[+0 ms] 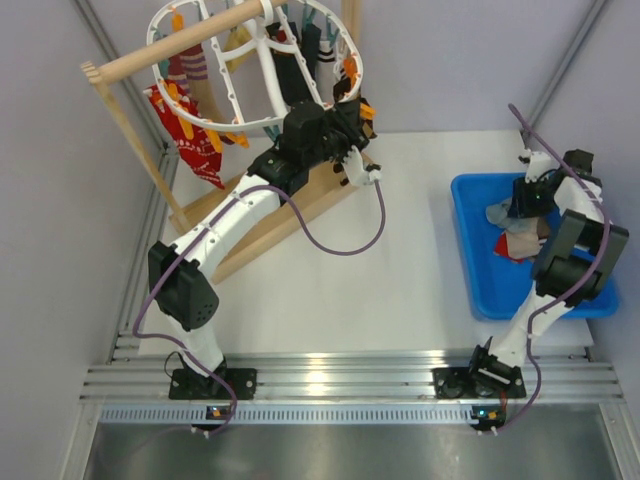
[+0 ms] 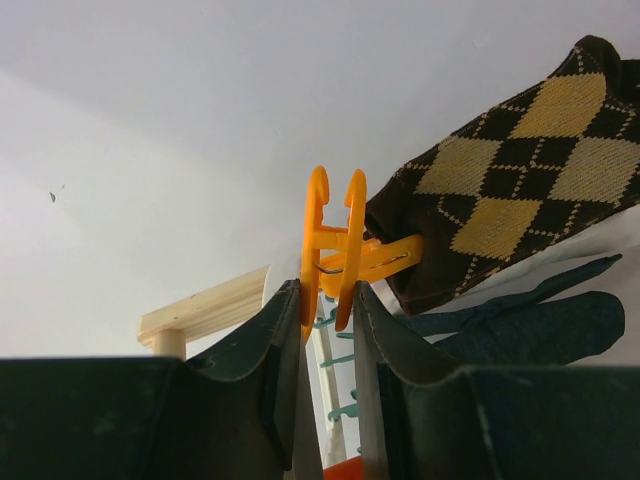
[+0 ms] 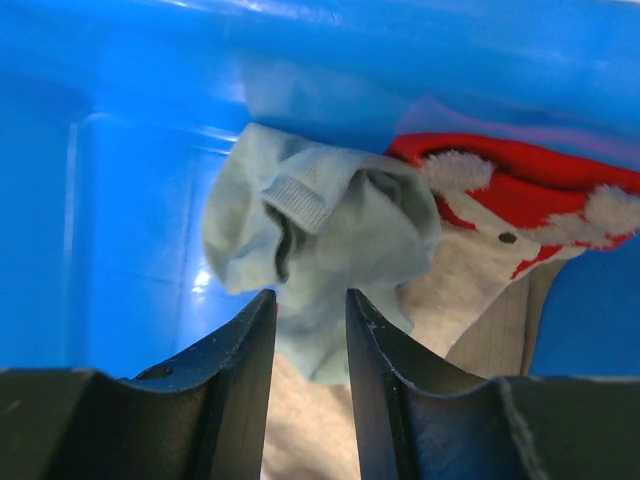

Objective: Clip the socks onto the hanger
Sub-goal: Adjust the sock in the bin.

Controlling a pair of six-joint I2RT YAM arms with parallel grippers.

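L gripper [image 2: 325, 290] is closed on the handle end of an orange clip [image 2: 335, 250] at the near-right rim of the hanger [image 1: 240, 125]. The clip's mouth sits on the cuff edge of the argyle sock [image 2: 520, 180], which is up at the hanger, not in the bin. Hanger hangs from the wooden rack [image 1: 180, 45]. A red patterned sock [image 1: 190, 140] and a dark sock [image 1: 295, 70] also hang from it.

R gripper [image 3: 310, 295] is down in the blue bin [image 1: 470, 260] at table right. Its fingers stand narrowly apart w/ grey sock [image 3: 320, 220] fabric showing in the gap. Can't tell if it's pinching or just hovering. Red sock w/ white trim [image 3: 520, 170] and a beige one lie beside it, touching.

Handling, judged:
- Socks are soft, light, floppy, bunch easily. No break risk, but a shallow pinch could slip or drag a neighbour along.
- Best hold prob. the ribbed cuff, thicker and gives the clip a clean edge.
- Clip is stiff sprung plastic, smooth. Press squarely on the handle tabs or it may twist out.
- Hanger dangles free, likely swings if pushed, so go easy.
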